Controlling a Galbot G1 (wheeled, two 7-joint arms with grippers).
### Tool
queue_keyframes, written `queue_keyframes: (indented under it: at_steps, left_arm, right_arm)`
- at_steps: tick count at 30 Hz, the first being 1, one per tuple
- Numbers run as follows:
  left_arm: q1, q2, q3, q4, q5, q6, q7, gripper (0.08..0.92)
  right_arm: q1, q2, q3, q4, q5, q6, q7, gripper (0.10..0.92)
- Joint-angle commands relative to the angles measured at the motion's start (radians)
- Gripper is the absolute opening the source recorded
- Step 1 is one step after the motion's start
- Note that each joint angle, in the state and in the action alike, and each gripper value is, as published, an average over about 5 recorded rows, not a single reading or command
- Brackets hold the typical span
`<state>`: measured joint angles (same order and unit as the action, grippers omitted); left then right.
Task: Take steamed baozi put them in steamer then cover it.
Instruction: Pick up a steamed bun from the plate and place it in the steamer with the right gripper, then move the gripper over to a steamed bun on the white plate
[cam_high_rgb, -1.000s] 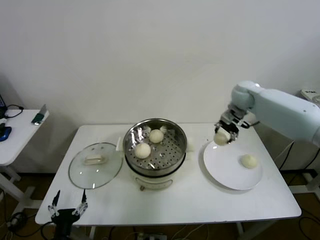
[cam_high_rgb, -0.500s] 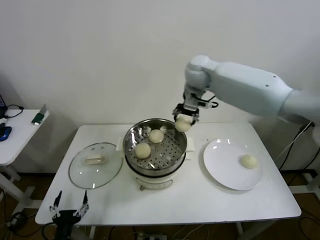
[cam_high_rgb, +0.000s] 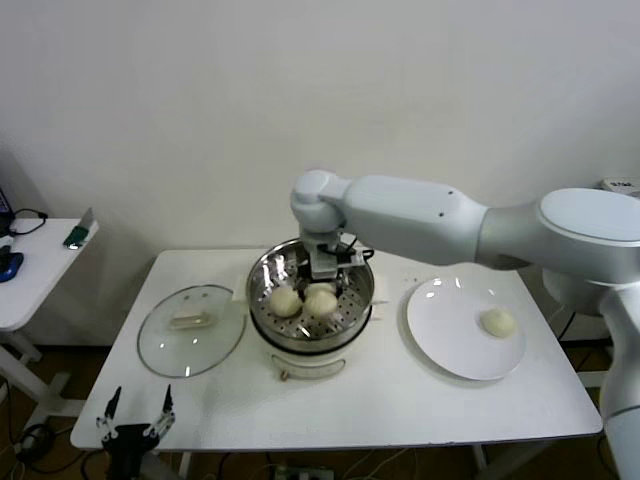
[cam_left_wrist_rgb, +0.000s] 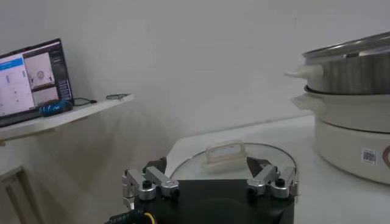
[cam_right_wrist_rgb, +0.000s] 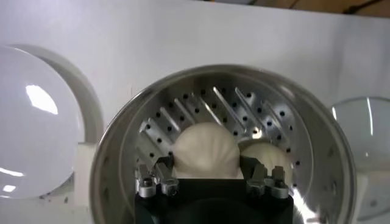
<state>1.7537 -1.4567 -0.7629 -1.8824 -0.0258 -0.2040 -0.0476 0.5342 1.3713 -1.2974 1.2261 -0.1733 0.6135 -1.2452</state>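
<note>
The steel steamer (cam_high_rgb: 256, 288) stands mid-table on its white pot base. My right gripper (cam_high_rgb: 321, 290) reaches down into it and is shut on a baozi (cam_high_rgb: 321, 301), low over the perforated floor. Another baozi (cam_high_rgb: 286, 300) lies beside it to the left. In the right wrist view the held baozi (cam_right_wrist_rgb: 205, 151) sits between my fingers (cam_right_wrist_rgb: 163, 169), with a second baozi (cam_right_wrist_rgb: 266, 156) next to it. One more baozi (cam_high_rgb: 497, 321) lies on the white plate (cam_high_rgb: 445, 330). The glass cover (cam_high_rgb: 190, 331) lies flat left of the steamer. My left gripper (cam_high_rgb: 135, 419) is open, parked above the table's front left edge.
The left wrist view shows the cover (cam_left_wrist_rgb: 231, 159) ahead of the open left gripper (cam_left_wrist_rgb: 210, 184), with the steamer (cam_left_wrist_rgb: 353, 67) beyond it. A side table (cam_high_rgb: 35, 265) with small objects stands at the far left. The right arm (cam_high_rgb: 430, 220) spans over the table's back right.
My right gripper has carried a baozi from above the plate leftward to the steamer and lowered it inside. The left arm has not moved.
</note>
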Motion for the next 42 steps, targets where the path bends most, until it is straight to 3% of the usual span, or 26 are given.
queue_keyframes:
  at_steps: [1, 7, 12, 21, 29, 35, 38, 42]
  left_arm:
    - [-0.006, 0.005, -0.003, 0.007, -0.014, -0.003, 0.001, 0.823]
    - [-0.012, 0.008, -0.004, 0.01, -0.017, -0.002, 0.002, 0.823]
    - [-0.009, 0.005, -0.002, 0.01, -0.013, -0.001, 0.006, 0.823]
    - [-0.012, 0.009, 0.001, 0.003, -0.006, 0.003, 0.007, 0.823]
    - [-0.006, 0.015, 0.011, 0.006, -0.001, -0.005, 0.006, 0.823]
    - [0.0, 0.021, 0.011, 0.002, -0.002, -0.01, 0.004, 0.823]
    - [-0.001, 0.022, 0.012, -0.004, -0.005, -0.004, 0.001, 0.823]
    - [-0.004, 0.018, 0.015, -0.017, -0.005, 0.007, -0.001, 0.823]
  right_arm:
    - [-0.046, 0.043, -0.029, 0.019, -0.02, 0.017, -0.001, 0.705]
    - [-0.044, 0.04, -0.023, 0.017, -0.018, 0.008, -0.003, 0.731]
    - [-0.035, 0.031, 0.001, 0.006, -0.019, 0.012, -0.022, 0.812]
    - [0.086, -0.081, 0.035, -0.028, 0.059, -0.042, 0.004, 0.823]
    - [0.186, -0.354, -0.083, -0.038, 0.285, -0.304, 0.127, 0.823]
    - [0.167, -0.563, -0.181, -0.037, 0.525, -0.591, 0.193, 0.823]
    - [0.069, -0.651, -0.125, -0.079, 0.509, -0.646, 0.179, 0.823]
    - [-0.121, -0.728, 0.058, -0.158, 0.378, -0.646, 0.112, 0.823]
